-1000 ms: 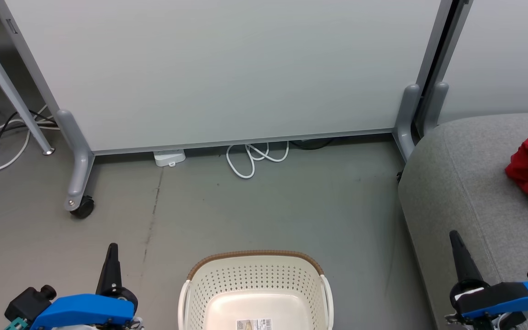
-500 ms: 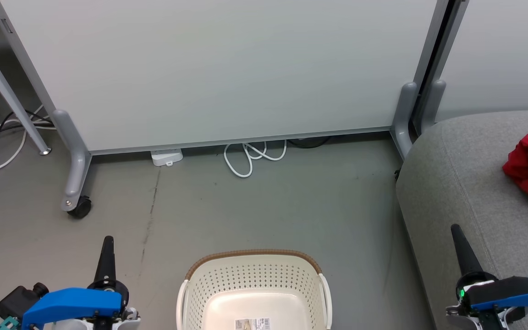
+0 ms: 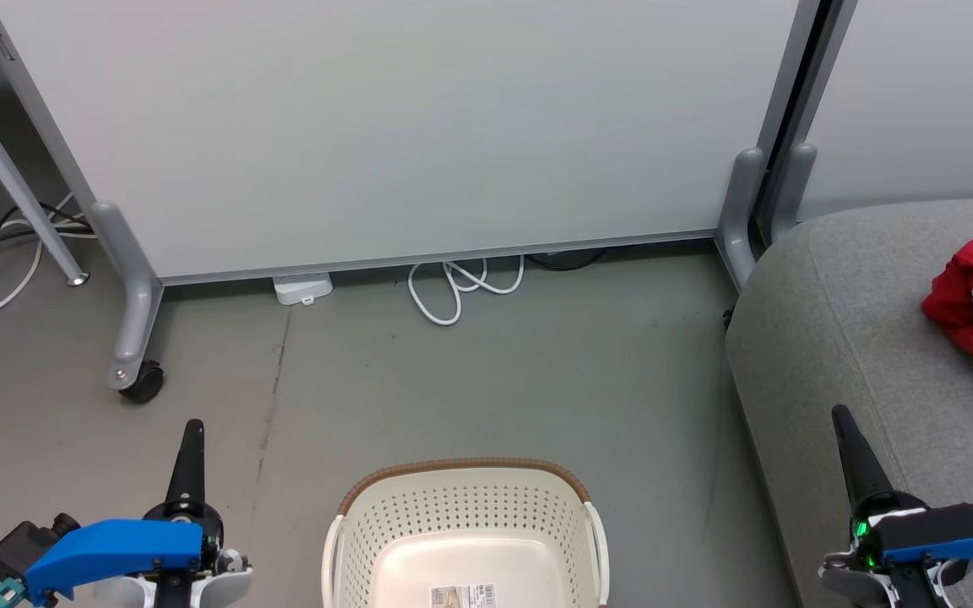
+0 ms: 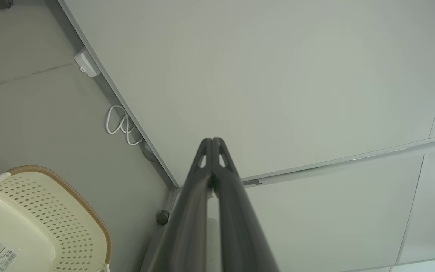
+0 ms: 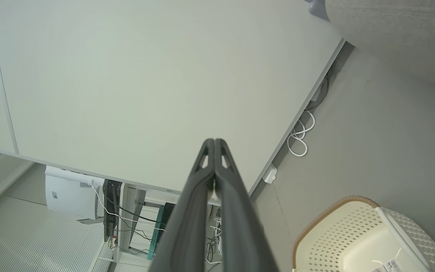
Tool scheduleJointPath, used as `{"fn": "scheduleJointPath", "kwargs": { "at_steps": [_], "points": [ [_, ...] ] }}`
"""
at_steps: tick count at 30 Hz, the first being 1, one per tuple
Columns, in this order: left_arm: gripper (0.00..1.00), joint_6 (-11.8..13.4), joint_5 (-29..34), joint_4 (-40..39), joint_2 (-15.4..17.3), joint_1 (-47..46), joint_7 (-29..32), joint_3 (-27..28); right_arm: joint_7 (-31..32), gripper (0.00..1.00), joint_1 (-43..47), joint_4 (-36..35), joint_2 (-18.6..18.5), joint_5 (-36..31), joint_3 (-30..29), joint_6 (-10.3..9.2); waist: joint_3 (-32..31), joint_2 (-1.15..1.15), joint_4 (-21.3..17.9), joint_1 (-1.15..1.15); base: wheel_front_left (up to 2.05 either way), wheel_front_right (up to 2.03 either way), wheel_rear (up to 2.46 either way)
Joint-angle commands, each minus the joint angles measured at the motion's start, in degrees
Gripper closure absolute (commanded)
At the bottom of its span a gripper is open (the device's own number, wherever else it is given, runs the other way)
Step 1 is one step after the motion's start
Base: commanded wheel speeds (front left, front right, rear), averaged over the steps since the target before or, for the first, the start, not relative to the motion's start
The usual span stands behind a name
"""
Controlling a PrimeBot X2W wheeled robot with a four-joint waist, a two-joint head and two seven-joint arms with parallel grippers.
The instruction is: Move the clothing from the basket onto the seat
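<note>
**Head view:** the striped red garment (image 3: 972, 308) is lying on the grey sofa (image 3: 816, 338). The laundry basket (image 3: 465, 464), at the bottom edge, is showing a bare bottom with a label (image 3: 463, 596), and its near part is cut off. The left gripper (image 3: 190, 439) and right gripper (image 3: 843, 426) are hanging low on either side. The transfer is probably closing, and any next move is calling for a check of that hidden part.

**Left wrist view:** the left gripper's fingers are pressing together, empty. Open floor (image 4: 32, 113) is running to the partition panel (image 4: 278, 75).

**Right wrist view:** the right gripper's fingers are likewise pressing together, empty. The sofa's rounded edge is lying near, with bare floor separating it from the basket.
</note>
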Motion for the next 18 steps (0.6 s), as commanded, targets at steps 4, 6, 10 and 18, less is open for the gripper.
{"fn": "scheduleJointPath", "kwargs": {
  "at_steps": [4,6,10,18],
  "points": [
    [1.00,0.0,-2.5,-0.9,0.0,-1.5,0.7,0.8,0.6,1.00,-1.4,-0.4,0.1,2.8,-0.2,0.02,0.1,0.00,-0.1,0.00,0.00,0.00,0.00],
    [1.00,0.1,-3.4,-1.0,0.0,-1.5,1.0,0.9,0.9,1.00,-1.4,-0.3,0.1,3.8,-0.3,0.02,0.1,0.00,-0.2,0.00,0.00,0.00,0.00],
    [1.00,0.1,-5.1,-1.2,-0.1,-1.6,1.5,1.2,1.2,1.00,-1.7,-0.3,0.2,5.7,-0.4,0.02,0.2,0.00,-0.3,0.00,0.00,0.00,0.00],
    [1.00,0.2,-8.4,-1.7,-0.2,-2.0,2.4,1.8,1.9,1.00,-1.9,-0.3,0.3,9.4,-0.6,0.02,0.3,0.00,-0.5,0.00,0.00,0.00,0.00]
  ]
}}
